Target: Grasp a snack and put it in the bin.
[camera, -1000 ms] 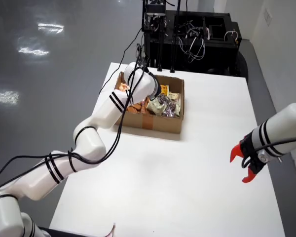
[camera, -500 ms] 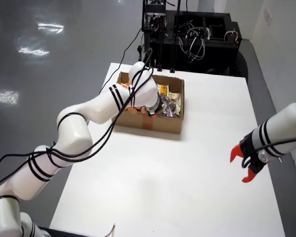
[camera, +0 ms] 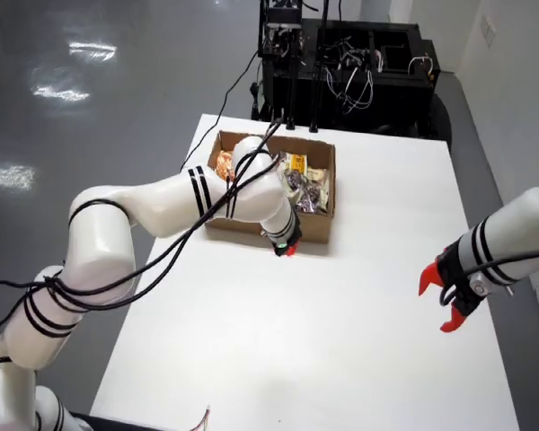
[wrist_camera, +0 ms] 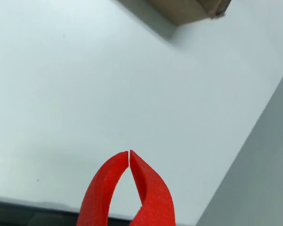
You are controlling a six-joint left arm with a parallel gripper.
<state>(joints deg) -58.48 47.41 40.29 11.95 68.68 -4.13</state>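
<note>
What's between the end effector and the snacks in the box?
The near wall of the cardboard box. In the view from above, the end effector sits outside that wall, with the snack packets inside behind it. Its own forearm also overhangs the box's left half. Nothing else shows in between.

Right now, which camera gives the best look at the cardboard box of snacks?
The view from above. It looks down into the open cardboard box and shows the snack packets inside. The view that rides on the gripper catches only one outer corner of the box and nothing of its contents.
</note>
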